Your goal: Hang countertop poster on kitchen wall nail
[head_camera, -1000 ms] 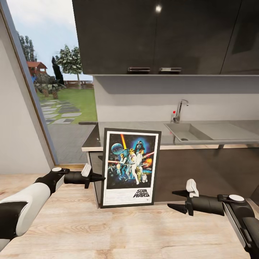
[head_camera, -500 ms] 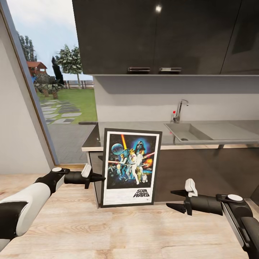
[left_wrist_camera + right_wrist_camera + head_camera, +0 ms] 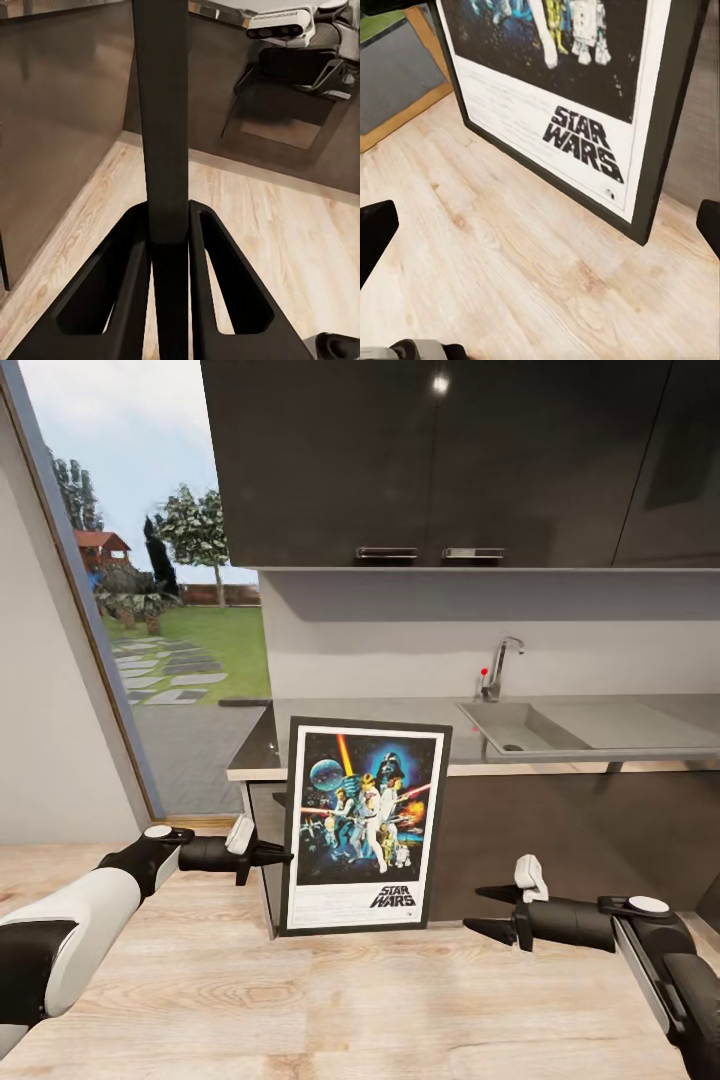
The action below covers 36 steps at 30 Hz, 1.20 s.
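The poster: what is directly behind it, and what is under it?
Behind the poster, held upright at its edge by the left gripper, are the dark cabinets and the kitchen countertop edge. Below it is wooden floor. The covered cabinet corner cannot be seen.

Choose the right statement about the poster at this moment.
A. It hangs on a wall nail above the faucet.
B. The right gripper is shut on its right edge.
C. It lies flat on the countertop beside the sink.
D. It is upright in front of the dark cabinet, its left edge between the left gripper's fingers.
D: the poster is upright before the cabinet, its frame edge between the left gripper fingers; the right gripper is open, apart from it.
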Motion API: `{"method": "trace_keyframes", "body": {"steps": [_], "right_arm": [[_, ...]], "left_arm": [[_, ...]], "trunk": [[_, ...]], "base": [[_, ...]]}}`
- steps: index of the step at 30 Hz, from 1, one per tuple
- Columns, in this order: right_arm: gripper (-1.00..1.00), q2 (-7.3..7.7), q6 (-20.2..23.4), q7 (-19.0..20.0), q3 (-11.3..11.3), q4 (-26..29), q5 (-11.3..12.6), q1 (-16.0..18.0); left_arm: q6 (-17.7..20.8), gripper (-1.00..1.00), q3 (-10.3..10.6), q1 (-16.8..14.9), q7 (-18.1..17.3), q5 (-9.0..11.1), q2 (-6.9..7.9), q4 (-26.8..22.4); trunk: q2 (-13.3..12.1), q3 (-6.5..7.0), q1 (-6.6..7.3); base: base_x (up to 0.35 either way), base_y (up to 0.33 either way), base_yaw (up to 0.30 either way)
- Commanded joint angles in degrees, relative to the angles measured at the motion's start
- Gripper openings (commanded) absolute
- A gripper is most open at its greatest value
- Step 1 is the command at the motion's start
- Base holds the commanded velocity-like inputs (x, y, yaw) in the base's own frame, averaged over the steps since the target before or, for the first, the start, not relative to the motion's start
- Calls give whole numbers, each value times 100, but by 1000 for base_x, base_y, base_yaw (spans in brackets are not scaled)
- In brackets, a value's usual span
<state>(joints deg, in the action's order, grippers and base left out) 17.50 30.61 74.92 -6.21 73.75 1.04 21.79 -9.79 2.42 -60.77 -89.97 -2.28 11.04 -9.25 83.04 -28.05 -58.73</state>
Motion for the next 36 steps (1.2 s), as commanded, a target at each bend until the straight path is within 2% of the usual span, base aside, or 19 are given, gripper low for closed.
{"method": "trace_keyframes", "body": {"steps": [1, 6, 13, 18, 26, 32, 36], "right_arm": [[100, -2, 11, 18, -3, -73, 10, 35], [100, -8, -246, 22, 3, -338, -4, 194], [100, -10, -295, 22, 4, -411, -15, 266], [100, -15, -306, 22, 5, -428, -16, 328], [100, -12, -315, 15, 6, -452, -16, 347], [100, -10, -364, 14, 6, -827, -24, 534], [100, -4, -634, 20, 6, -1155, -25, 695]], "left_arm": [[-73, -100, 12, -2, -3, 8, 0, -2], [-75, -100, 13, 1, -3, 8, -18, 2], [-76, -100, 24, 3, -3, 8, -25, 8], [-76, -100, 37, 3, -3, 8, -115, 11], [-76, -100, 39, 7, -3, 8, -145, 11], [-76, -100, 40, 5, -3, 8, -175, 11], [-76, -100, 40, 5, -3, 8, -180, 11]], "trunk": [[4, -6, 0], [4, -6, 0], [4, -6, 0], [4, -6, 0], [4, -6, 0], [4, -6, 0], [4, -6, 0]], "base": [[0, 0, 0], [0, 0, 0], [0, 0, 0], [0, 0, 0], [0, 0, 0], [0, 0, 0], [0, 0, 0]]}}
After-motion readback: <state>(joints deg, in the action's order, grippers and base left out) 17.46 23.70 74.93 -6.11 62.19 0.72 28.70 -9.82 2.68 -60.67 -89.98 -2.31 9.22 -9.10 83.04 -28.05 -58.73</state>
